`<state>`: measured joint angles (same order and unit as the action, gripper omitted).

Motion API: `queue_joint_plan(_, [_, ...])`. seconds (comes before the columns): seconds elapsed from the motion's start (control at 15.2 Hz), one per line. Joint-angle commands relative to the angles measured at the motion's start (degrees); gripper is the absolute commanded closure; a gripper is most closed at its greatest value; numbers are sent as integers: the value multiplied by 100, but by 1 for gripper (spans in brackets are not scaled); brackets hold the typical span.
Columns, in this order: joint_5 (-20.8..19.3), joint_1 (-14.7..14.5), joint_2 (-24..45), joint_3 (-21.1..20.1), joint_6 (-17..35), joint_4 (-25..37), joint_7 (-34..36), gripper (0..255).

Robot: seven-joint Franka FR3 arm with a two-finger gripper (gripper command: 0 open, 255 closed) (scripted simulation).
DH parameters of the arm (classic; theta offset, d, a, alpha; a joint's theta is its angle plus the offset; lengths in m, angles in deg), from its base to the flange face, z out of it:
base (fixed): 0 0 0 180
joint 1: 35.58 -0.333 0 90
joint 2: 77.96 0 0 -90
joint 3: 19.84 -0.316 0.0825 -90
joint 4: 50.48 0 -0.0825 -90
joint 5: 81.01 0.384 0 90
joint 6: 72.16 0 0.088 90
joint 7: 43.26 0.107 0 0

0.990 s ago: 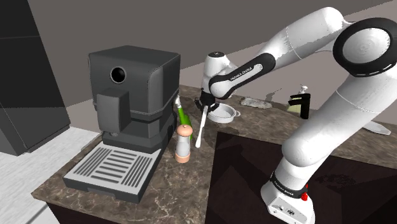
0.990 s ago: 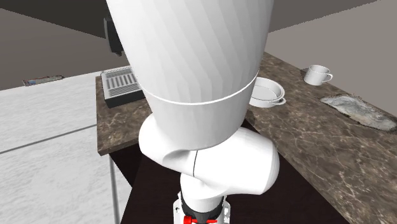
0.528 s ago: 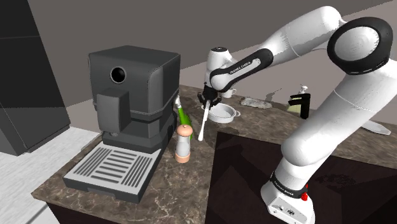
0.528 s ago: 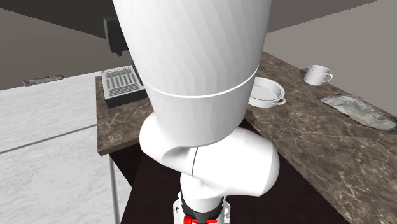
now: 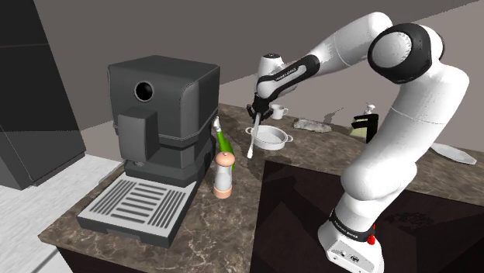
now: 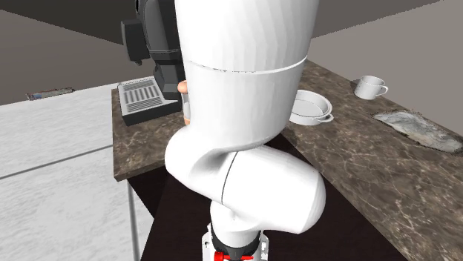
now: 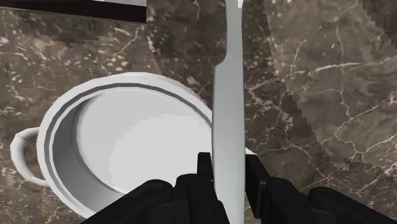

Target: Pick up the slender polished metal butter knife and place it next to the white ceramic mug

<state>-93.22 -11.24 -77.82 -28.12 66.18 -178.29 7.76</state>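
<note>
Now the black pincer (image 5: 254,116) sits just above the centre of the shoulder view, its two fingers closed narrowly on one end of a slender pale knife (image 5: 251,141). The knife hangs free of the dark marbled bench (image 5: 247,203), its long axis close to upright and its far end pointing down. In the wrist view it runs straight away from the fingers, passing the rim of a shallow white dish (image 7: 127,143) that lies on the bench below. The white mug (image 5: 278,111) stands just right of the pincer in the shoulder view, farther back on the bench, beyond the dish. The carry likely needs to go past the dish, then lower the knife flat beside the mug.
</note>
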Motion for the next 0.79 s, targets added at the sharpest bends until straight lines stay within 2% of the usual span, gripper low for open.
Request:
queue_joint_plan(0.0, [31, 115, 198, 114, -12, 245, -266, 255])
queue_joint_plan(0.73, [286, 696, 1846, 476, -465, 2479, -1475, 255])
